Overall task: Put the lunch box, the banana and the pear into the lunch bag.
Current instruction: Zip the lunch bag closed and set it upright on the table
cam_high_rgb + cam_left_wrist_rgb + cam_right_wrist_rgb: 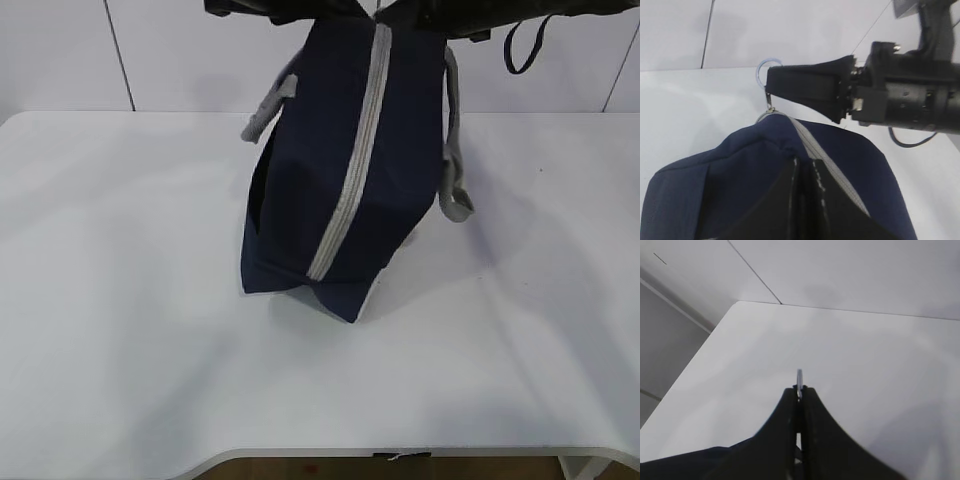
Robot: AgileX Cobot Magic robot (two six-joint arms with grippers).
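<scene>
Pinching ring pull, R jaws; L jaws shut above lunch bag; no readable text.

Right claw: matte blk wedge fingers, blk cylindrical wrist w/ small silver screws, thin blk cable looping underneath.

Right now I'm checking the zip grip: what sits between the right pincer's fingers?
The silver ring pull of the navy fabric lunch bag, pinched edge-on in the right pincer, per the right wrist view.

Illumination is bright, diffuse and overhead; soft shadows fall on the white desk, and close foreground surfaces in both wrist views are blurred.
</scene>
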